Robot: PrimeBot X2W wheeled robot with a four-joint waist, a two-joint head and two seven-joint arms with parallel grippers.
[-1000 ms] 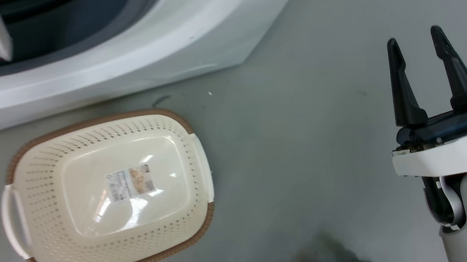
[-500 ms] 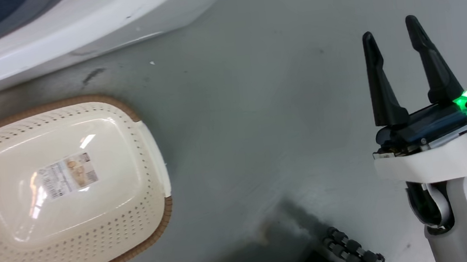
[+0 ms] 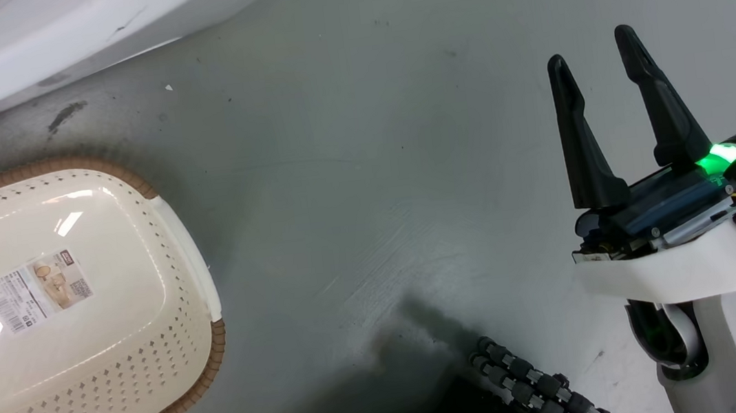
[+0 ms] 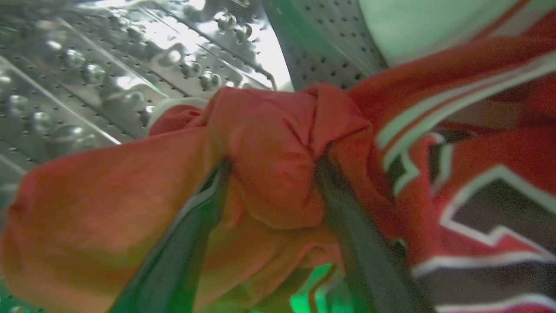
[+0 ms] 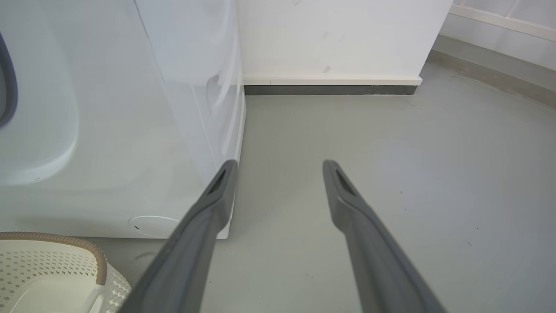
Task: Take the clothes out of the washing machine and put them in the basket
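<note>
In the left wrist view my left gripper is inside the washing machine's perforated steel drum. It is open and pushed into the clothes. A fold of the plain red garment bulges between its fingers. To the right lies a red garment with white stripe trim and a dark patch. The cream basket stands empty on the floor at the left, below the white washing machine, with a label on its bottom. My right gripper hovers open over bare floor on the right, holding nothing.
The right wrist view shows the washing machine's side, a corner of the basket, my right gripper and a white wall with a dark skirting. A dark roller wheel of my base sits at the bottom edge of the head view.
The head camera has swung right, so the basket and machine slid toward the picture's left edge. My left arm has left that picture. The right gripper stays open.
</note>
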